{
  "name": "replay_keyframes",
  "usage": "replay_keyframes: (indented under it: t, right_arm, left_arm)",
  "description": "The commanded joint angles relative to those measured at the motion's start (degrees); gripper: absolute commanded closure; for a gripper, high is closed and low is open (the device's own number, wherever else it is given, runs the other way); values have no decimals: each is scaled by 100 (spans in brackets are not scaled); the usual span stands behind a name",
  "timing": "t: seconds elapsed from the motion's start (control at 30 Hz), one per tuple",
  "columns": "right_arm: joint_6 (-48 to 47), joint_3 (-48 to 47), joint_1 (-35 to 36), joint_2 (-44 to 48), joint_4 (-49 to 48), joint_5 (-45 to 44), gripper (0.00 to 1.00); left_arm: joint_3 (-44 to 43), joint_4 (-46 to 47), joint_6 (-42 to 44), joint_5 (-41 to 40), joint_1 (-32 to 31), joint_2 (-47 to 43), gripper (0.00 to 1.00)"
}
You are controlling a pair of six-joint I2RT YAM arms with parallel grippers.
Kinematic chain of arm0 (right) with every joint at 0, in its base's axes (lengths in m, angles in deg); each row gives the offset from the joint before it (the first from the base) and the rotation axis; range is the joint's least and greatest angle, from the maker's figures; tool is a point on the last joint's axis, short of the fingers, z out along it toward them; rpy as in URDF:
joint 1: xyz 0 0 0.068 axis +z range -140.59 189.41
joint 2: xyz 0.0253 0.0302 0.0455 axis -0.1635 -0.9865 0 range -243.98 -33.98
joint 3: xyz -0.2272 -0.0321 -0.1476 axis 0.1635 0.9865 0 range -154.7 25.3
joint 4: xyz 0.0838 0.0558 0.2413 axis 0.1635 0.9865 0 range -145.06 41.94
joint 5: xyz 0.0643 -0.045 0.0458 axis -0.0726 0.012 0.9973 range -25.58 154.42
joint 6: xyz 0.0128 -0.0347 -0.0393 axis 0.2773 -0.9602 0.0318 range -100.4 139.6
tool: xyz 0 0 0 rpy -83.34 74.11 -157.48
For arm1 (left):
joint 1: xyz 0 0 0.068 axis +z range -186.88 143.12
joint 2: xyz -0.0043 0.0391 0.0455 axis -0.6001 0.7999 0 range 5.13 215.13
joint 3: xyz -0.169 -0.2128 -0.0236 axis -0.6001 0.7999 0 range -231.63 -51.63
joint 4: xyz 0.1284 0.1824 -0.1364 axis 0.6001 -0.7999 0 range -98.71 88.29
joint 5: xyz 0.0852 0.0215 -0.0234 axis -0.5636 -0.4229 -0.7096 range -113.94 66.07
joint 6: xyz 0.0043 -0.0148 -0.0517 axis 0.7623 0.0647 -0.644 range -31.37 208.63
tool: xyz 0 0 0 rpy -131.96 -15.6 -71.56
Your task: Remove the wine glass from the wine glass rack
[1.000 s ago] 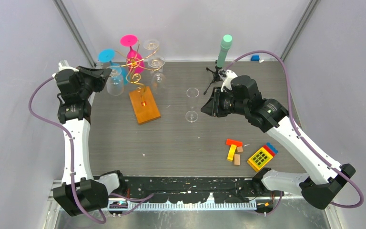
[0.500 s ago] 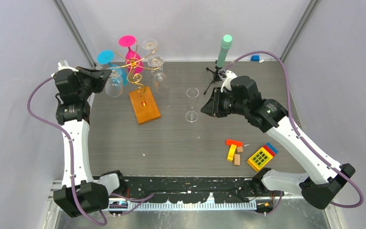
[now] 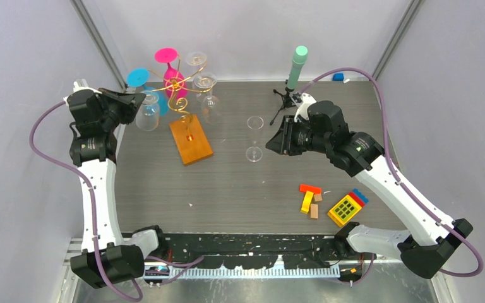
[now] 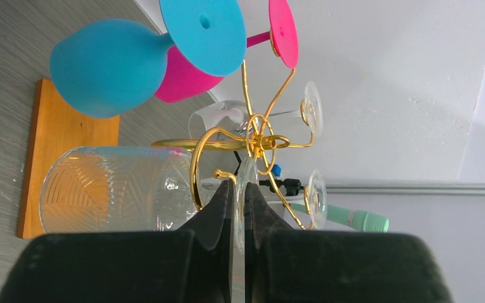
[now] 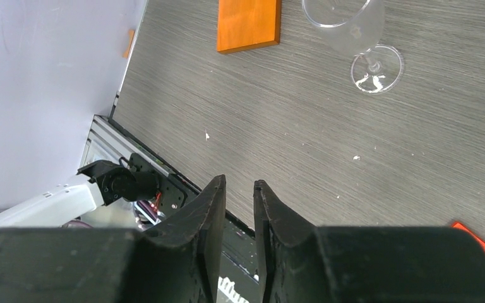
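Note:
The gold wire wine glass rack (image 3: 180, 95) stands on its orange wooden base (image 3: 191, 140) at the back left; it also shows in the left wrist view (image 4: 259, 142). A clear patterned wine glass (image 3: 146, 117) hangs upside down at the rack's left side. My left gripper (image 3: 139, 100) is shut on this glass's round foot (image 4: 246, 180), next to a gold hook; the bowl (image 4: 113, 189) lies to the left. My right gripper (image 3: 271, 144) hangs empty over the table, its jaws a narrow gap apart (image 5: 240, 183).
A blue glass (image 3: 137, 77), a pink glass (image 3: 175, 79) and more clear glasses (image 3: 207, 82) hang on the rack. Another clear glass (image 3: 254, 136) stands on the table mid-way. A black tripod with a mint-green cylinder (image 3: 295, 69) stands behind. Toy blocks (image 3: 309, 199) lie front right.
My left gripper has drawn left with the clear glass's foot in it. The rack's top and its hanging glasses have shifted slightly left too. The right arm has not moved.

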Motion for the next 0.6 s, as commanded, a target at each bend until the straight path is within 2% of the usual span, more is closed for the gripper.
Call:
replay_keyframes:
  t: [0.0, 0.33, 0.57]
  right_arm:
    - [35, -61, 8, 139, -292, 1, 69]
    - [45, -78, 8, 78, -311, 21, 54]
    - [44, -74, 8, 81, -315, 9, 51]
  left_arm:
    - [-376, 206, 82, -33, 60, -236, 100]
    - [-463, 411, -121, -328, 140, -113, 100]
    - [-540, 623, -219, -479, 141, 62, 100]
